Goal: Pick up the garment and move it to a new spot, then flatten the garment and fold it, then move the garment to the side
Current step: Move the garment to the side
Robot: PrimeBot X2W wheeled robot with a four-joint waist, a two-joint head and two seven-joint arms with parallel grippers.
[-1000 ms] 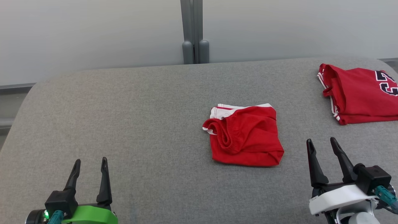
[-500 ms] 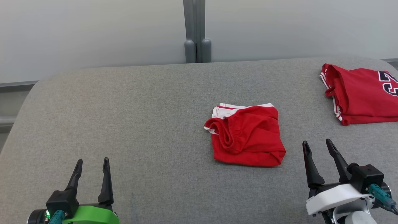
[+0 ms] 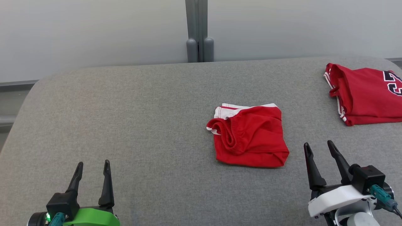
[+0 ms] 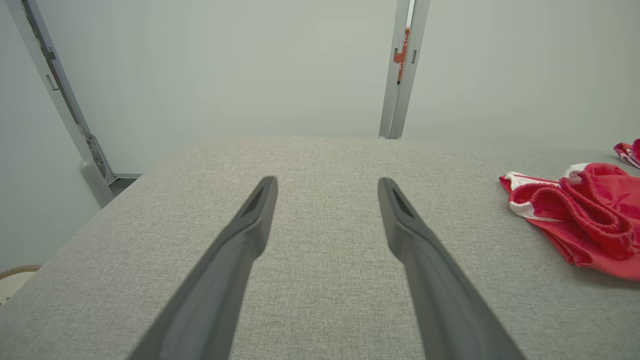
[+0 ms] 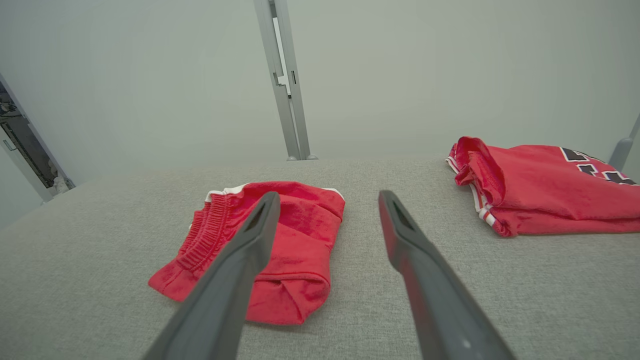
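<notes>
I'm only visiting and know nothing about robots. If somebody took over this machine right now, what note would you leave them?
Left pincer: open, empty, over the left front of the grey padded table.
Right pincer: open, empty, just right of the red shorts, not touching them.
Shorts: mid-table, in a rough fold. A folded red jersey lies at the far right.
Done: apparently the folding, though loosely.
Left: probably moving the shorts to the side.
</notes>
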